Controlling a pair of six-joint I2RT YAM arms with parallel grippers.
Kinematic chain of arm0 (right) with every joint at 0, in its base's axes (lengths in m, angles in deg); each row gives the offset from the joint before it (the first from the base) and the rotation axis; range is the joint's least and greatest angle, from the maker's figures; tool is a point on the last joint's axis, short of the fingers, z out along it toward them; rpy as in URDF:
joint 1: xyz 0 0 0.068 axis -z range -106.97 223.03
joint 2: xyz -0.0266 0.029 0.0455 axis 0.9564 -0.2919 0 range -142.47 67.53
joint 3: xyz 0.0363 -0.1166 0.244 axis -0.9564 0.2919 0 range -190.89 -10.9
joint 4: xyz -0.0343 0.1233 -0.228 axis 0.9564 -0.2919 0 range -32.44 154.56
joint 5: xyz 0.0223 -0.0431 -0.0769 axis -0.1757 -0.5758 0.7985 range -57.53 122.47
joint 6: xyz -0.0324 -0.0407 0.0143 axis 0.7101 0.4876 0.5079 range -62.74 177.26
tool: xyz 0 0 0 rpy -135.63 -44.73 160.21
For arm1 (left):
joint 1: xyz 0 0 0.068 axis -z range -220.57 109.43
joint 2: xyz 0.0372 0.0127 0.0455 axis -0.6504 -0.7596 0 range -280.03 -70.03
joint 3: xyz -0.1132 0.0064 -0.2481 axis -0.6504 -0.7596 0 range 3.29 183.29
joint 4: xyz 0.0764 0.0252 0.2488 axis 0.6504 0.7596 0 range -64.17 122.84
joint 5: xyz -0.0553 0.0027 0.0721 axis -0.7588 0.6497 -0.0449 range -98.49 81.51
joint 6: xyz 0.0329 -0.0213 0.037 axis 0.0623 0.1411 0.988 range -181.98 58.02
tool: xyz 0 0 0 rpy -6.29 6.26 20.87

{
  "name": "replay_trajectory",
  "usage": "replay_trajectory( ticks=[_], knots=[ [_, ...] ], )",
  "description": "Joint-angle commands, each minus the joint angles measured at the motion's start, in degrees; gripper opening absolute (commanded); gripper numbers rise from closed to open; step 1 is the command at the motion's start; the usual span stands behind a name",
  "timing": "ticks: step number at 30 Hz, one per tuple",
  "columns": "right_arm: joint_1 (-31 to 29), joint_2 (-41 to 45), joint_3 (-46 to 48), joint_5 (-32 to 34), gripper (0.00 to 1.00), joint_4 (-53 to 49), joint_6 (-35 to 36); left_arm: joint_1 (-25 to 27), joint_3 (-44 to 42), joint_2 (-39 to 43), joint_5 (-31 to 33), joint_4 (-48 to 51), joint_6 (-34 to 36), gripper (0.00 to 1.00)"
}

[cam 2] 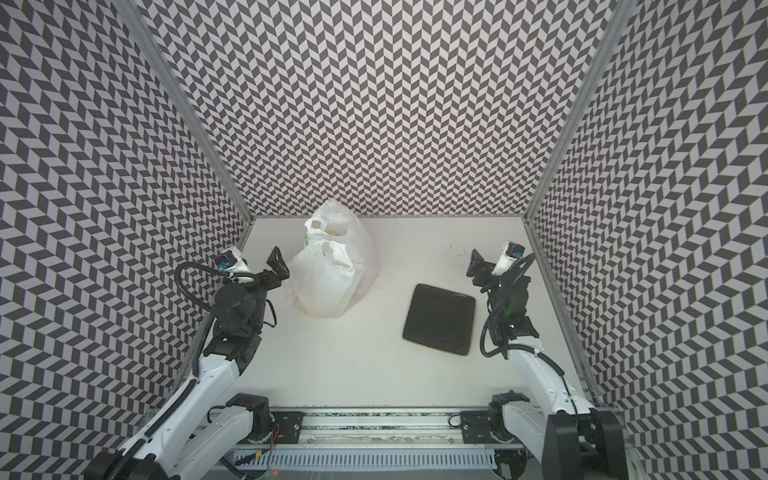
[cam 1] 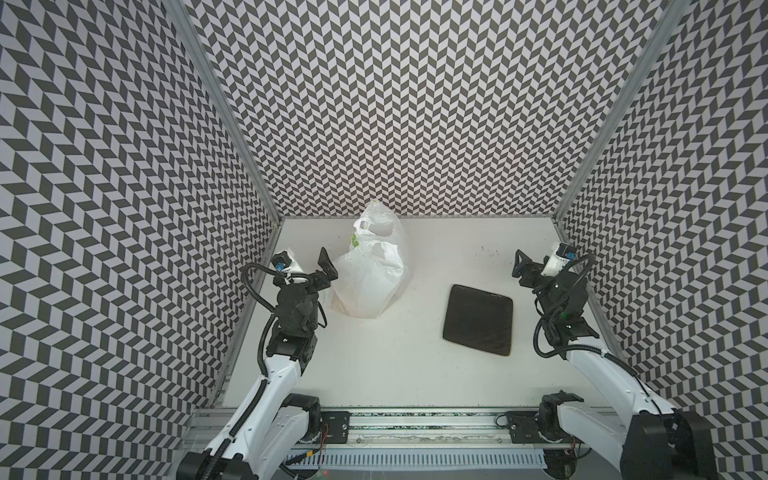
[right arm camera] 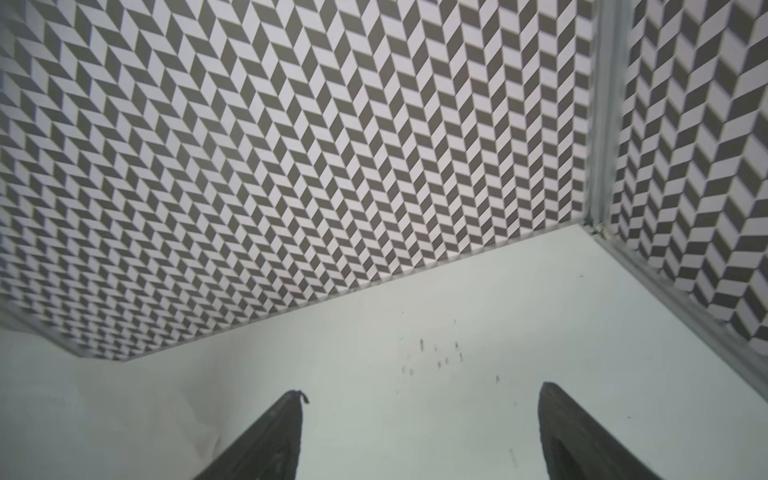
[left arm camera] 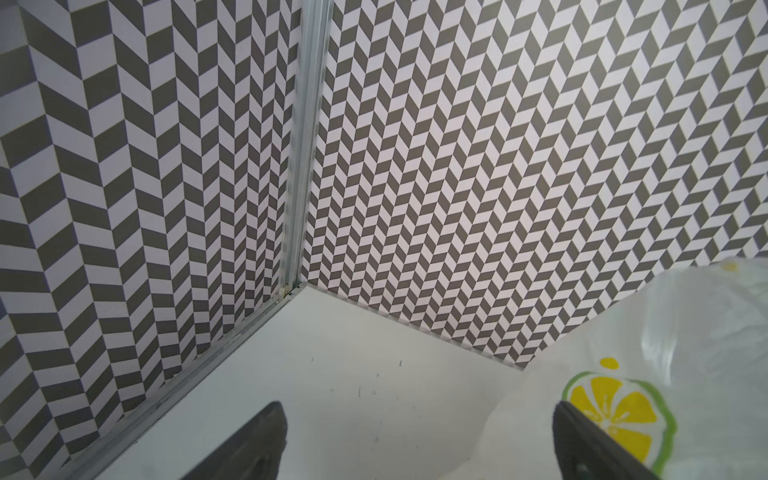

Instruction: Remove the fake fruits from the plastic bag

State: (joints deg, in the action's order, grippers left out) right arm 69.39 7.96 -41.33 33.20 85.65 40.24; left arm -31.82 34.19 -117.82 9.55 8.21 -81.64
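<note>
Overhead, plastic bag (cam 1: pixel 368 274) (cam 2: pixel 326 282): crinkly translucent white film, slumped in a soft mound on the matte white table (cam 1: pixel 395 365) (cam 2: pixel 353 365), with 2 handle loops standing up.
Top views, fake fruits: hidden by the film; they cannot be made out.
Top views, left gripper (cam 1: pixel 326 268) (cam 2: pixel 279 266): black angular fingers spread apart, empty, just beside the bag's left flank.
Top views, plate (cam 1: pixel 478 320) (cam 2: pixel 440 320): dark, square with rounded corners, flat, well apart to the bag's right.
Top views, right gripper (cam 1: pixel 521 268) (cam 2: pixel 476 266): fingers parted, empty, beyond the plate from the bag.
Left wrist, left gripper (left arm camera: pixel 417 407): 2 dark tapered fingers wide apart; one overlaps the bag (left arm camera: pixel 685 332) at its printed lemon slice (left arm camera: pixel 615 419); contact cannot be told.
Right wrist, right gripper (right arm camera: pixel 422 390): fingers apart over bare table (right arm camera: pixel 582 332) with small dark specks (right arm camera: pixel 436 357).
</note>
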Motion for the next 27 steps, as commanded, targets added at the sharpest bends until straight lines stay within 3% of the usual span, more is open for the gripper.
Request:
replay_trajectory(
  ticks=[1, 4, 10, 12, 16, 21, 27],
  knots=[
    [-0.3, -0.5, -2.5, -10.2, 0.82, -8.9, -6.3, 0.2, 4.3, 3.1, -4.3, 15.7, -6.8, 1.00],
    [-1.9, -0.2, -2.4, -15.1, 0.80, -9.1, -8.8, 0.2, 6.4, 5.0, -11.7, 17.9, -7.0, 1.00],
    [-9.1, 0.4, -2.3, -13.6, 0.80, -10.1, -8.1, 0.4, 18.5, 2.8, -27.5, 30.8, -7.7, 0.98],
    [-11.4, 0.4, -2.6, -13.4, 0.79, -9.9, -7.6, 1.3, 22.9, 2.0, -29.3, 35.4, -8.0, 0.97],
    [-13.6, 0.0, -2.6, -13.1, 0.80, -8.8, -8.3, 9.1, 28.3, 2.5, -28.1, 38.7, -11.8, 0.97],
    [-14.5, 0.6, -1.7, -13.0, 0.80, -7.7, -9.0, 26.4, 34.8, -0.7, -12.1, 43.7, -13.0, 0.98],
    [-14.5, 3.3, -0.7, -9.5, 0.81, -9.6, -7.4, 33.0, 37.8, -5.7, -7.9, 45.5, -16.7, 0.98]
  ],
)
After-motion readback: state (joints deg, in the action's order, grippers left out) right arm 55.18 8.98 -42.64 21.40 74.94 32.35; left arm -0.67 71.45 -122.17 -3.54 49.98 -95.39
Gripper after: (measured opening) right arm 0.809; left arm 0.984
